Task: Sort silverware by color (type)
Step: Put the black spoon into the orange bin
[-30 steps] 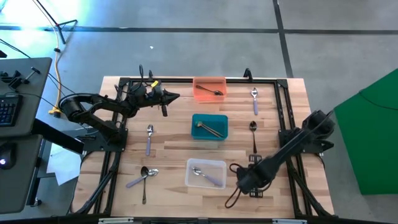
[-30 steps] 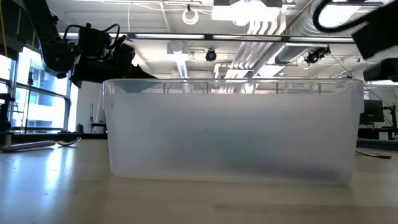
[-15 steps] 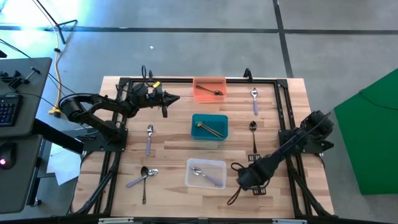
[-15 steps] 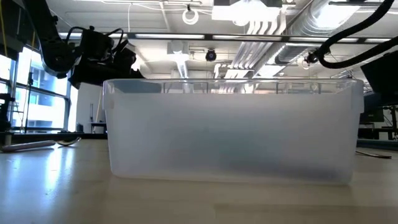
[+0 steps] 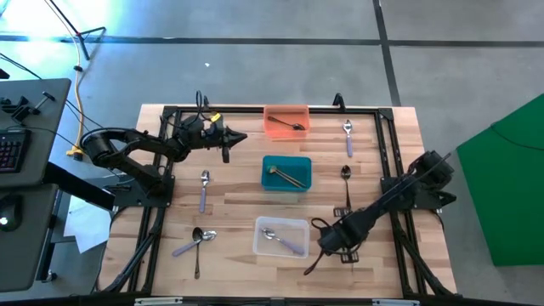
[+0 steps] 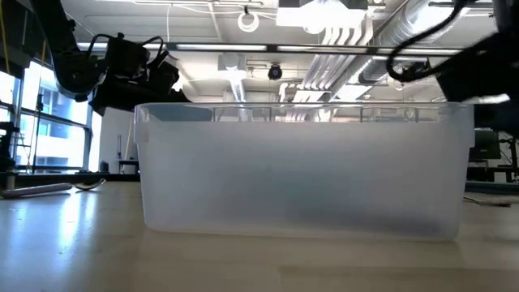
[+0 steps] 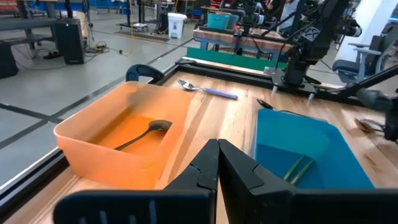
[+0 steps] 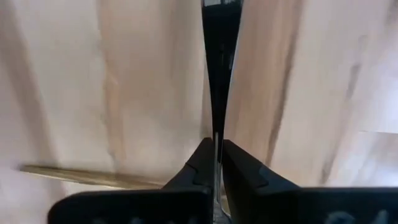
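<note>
My right gripper (image 5: 324, 248) is low over the table's near right part, beside the clear bin (image 5: 281, 237), shut on a black utensil (image 5: 311, 265) that reaches toward the near edge. My left gripper (image 5: 243, 136) hovers shut and empty at the far left, next to the orange bin (image 7: 124, 134), which holds a black spoon (image 7: 144, 133). Gold pieces lie in the teal bin (image 5: 286, 173). The clear bin holds a silver spoon (image 5: 279, 239). Loose spoons lie flat on the wood: a silver one (image 5: 348, 136), a black one (image 5: 346, 181), another silver one (image 5: 204, 189), and a pair (image 5: 195, 245) at the near left. My right gripper pinches the black utensil's thin handle (image 8: 216, 134) between its two fingers. The fingers point almost straight down at the utensil, which runs on past their tips (image 8: 217, 56). Whether it is clear of the wood I cannot tell.
A black frame (image 5: 255, 110) runs round the tabletop and both arm bases. In the low view the clear bin (image 6: 304, 170) fills the middle. Bare wood lies between the bins and the loose spoons on the left.
My right gripper has shut on the black utensil's handle and has come down a little. The utensil now points straight from the fingers toward the near edge.
</note>
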Available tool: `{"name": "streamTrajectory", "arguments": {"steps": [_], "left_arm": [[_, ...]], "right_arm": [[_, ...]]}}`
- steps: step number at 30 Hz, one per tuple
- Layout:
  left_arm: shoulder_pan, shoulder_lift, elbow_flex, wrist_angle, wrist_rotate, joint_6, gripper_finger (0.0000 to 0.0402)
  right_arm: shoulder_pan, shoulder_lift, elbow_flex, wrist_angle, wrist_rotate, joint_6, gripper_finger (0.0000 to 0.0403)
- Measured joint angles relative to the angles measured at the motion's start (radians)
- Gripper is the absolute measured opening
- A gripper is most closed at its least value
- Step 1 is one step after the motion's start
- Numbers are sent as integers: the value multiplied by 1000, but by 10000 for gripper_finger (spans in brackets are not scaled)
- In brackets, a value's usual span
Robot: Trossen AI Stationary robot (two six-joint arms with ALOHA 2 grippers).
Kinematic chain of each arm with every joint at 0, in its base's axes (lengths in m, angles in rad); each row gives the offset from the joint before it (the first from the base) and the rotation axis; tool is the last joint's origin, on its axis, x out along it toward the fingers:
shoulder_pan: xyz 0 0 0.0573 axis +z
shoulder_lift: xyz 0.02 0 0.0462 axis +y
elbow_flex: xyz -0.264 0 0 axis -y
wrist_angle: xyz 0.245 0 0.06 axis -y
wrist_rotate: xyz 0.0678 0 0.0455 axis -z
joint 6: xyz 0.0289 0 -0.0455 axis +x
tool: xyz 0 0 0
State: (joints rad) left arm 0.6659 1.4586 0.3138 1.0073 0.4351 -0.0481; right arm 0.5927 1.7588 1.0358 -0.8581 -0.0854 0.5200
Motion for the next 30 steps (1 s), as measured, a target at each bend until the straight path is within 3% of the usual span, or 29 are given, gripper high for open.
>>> {"name": "streamTrajectory", "arguments": {"steps": [5,10,17,23,30], "left_arm": [[0,0,0,0,-1,5,0],[0,0,0,0,0,24,0],[-1,0,0,6,0,16,0],[-1,0,0,6,0,15,0],[-1,0,0,6,0,-3,0]], "right_arm": [[-49,-4,152,-170,-20,-3,3],[-169,-17,347,-395,41,-53,2],[-452,-18,568,-549,202,-346,1],[-776,-19,606,-429,251,-729,1],[-1058,56,608,-141,172,-1020,0]]}}
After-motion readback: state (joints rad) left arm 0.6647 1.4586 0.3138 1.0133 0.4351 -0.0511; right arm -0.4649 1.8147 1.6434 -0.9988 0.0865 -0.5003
